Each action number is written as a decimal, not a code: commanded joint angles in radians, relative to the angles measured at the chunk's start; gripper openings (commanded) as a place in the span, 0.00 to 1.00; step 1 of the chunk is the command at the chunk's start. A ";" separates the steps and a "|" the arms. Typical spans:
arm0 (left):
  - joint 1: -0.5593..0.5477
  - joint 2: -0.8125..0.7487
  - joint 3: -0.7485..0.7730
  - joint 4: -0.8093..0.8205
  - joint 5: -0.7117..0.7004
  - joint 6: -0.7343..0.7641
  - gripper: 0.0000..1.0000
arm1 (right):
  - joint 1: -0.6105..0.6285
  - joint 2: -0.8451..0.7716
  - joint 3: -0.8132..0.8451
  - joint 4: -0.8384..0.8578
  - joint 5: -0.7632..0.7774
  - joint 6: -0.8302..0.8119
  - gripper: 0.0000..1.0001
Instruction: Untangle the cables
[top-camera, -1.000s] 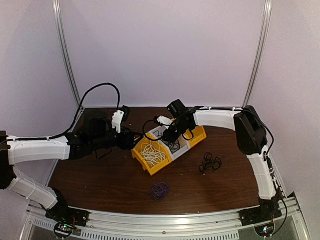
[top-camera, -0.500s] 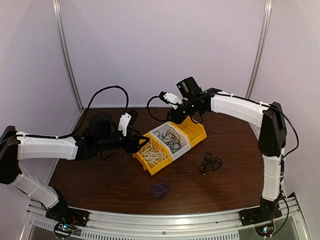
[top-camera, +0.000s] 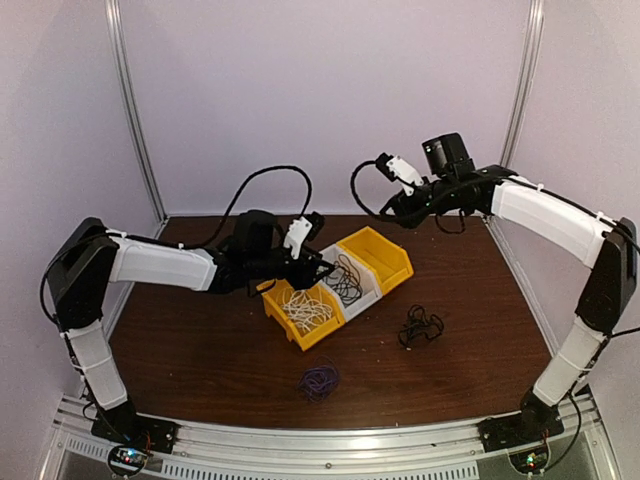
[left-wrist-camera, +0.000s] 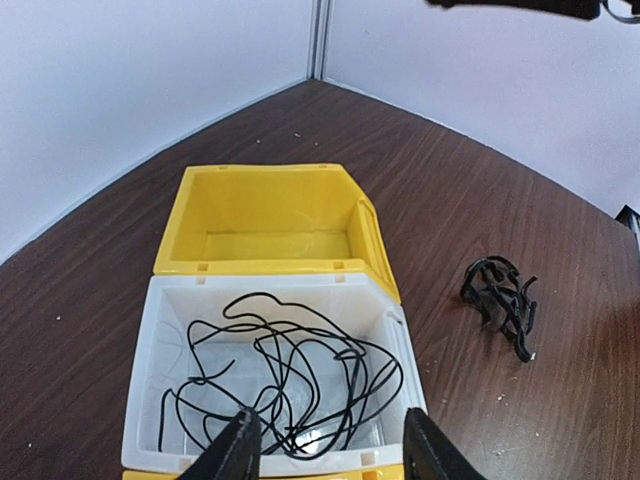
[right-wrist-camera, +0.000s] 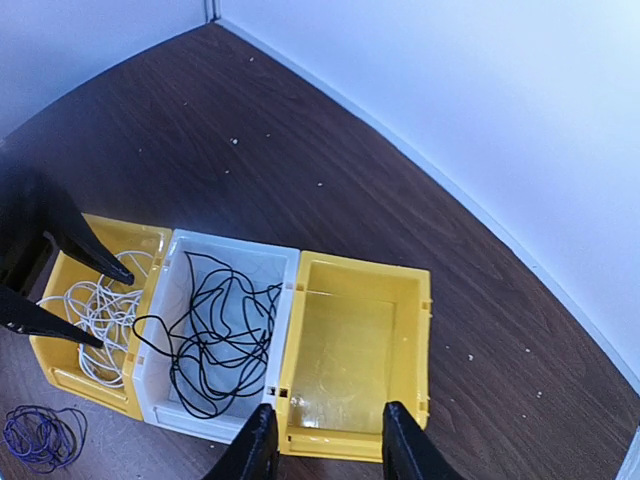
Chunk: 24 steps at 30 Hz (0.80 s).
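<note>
Left fingers (left-wrist-camera: 236, 447) hanging spread and empty over white bin (left-wrist-camera: 270, 285) holding black cable (left-wrist-camera: 285, 370), right fingers (right-wrist-camera: 256, 446) hovering parted and empty, white cable (right-wrist-camera: 90, 310) lying in yellow bin (right-wrist-camera: 90, 397), purple cable (top-camera: 320, 380) and black tangle (top-camera: 420, 326) resting on table (top-camera: 200, 350).

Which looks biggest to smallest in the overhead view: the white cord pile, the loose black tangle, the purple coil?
1. White cord pile.
2. Loose black tangle.
3. Purple coil, only slightly smaller than the tangle; too close to be sure.
</note>
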 joint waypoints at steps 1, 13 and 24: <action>-0.005 0.091 0.095 0.002 0.047 0.041 0.49 | -0.109 -0.101 -0.139 0.049 -0.053 -0.006 0.36; 0.021 0.240 0.256 -0.091 0.017 -0.070 0.00 | -0.247 -0.240 -0.391 0.110 -0.142 -0.014 0.36; 0.028 0.453 0.603 -0.501 -0.043 -0.081 0.00 | -0.248 -0.271 -0.490 0.008 -0.150 -0.131 0.35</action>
